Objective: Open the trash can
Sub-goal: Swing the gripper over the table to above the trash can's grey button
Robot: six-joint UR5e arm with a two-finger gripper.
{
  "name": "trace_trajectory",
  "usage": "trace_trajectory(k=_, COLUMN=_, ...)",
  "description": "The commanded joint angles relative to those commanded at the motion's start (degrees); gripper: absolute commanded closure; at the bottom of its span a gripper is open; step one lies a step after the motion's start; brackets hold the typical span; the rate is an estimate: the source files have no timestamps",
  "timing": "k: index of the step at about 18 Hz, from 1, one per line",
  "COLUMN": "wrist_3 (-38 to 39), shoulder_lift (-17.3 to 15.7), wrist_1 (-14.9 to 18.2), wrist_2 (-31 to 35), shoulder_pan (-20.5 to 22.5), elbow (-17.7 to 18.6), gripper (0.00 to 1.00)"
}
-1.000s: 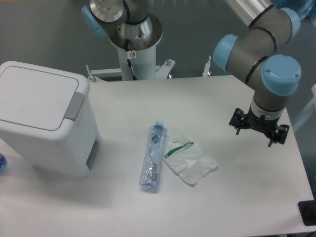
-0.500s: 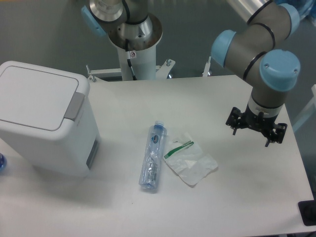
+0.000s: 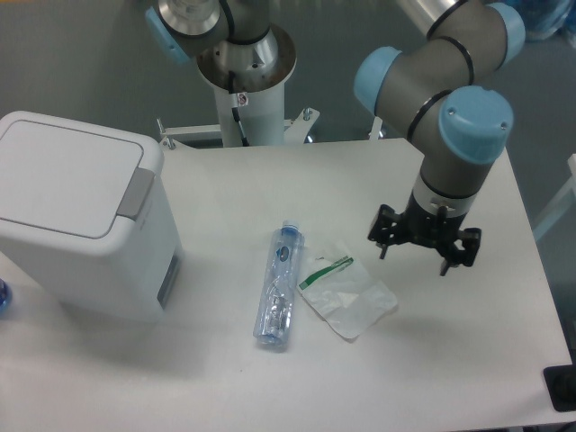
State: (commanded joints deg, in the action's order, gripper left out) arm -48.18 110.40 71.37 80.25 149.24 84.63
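Standing at the left edge of the table point(image 3: 450, 378), the trash can point(image 3: 81, 216) is seen with its flat lid shut and the grey tab at the lid's right edge. A clear plastic bottle point(image 3: 278, 286) is laid lengthwise near the middle of the table, and a crumpled plastic bag point(image 3: 346, 292) is spread just to its right. Well apart from the can, the gripper point(image 3: 423, 245) is held above the table's right half, beside the bag, with its fingers spread apart and nothing between them.
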Motion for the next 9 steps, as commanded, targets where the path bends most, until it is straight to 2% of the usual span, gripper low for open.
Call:
trace_trajectory(k=2, wrist_3=2.91, shoulder_lift=-2.46, wrist_1=0.61, wrist_2=-1.84, shoulder_pan=-1.49, elbow=1.67, gripper=0.00)
trace_trajectory(k=4, wrist_3=4.67, shoulder_lift=-4.66, wrist_1=2.80, wrist_2=-3.60, shoulder_pan=-3.60, elbow=2.82, gripper=0.00)
trace_trajectory(k=6, wrist_3=5.11, shoulder_lift=-6.33, wrist_1=5.09, wrist_2=-5.52, shoulder_pan=-5.27, elbow=2.74, gripper=0.00)
trace_trajectory(k=9, wrist_3=9.14, shoulder_lift=-8.70, wrist_1=6.42, wrist_2=-11.50, shoulder_pan=-5.63, elbow=1.60, gripper=0.00)
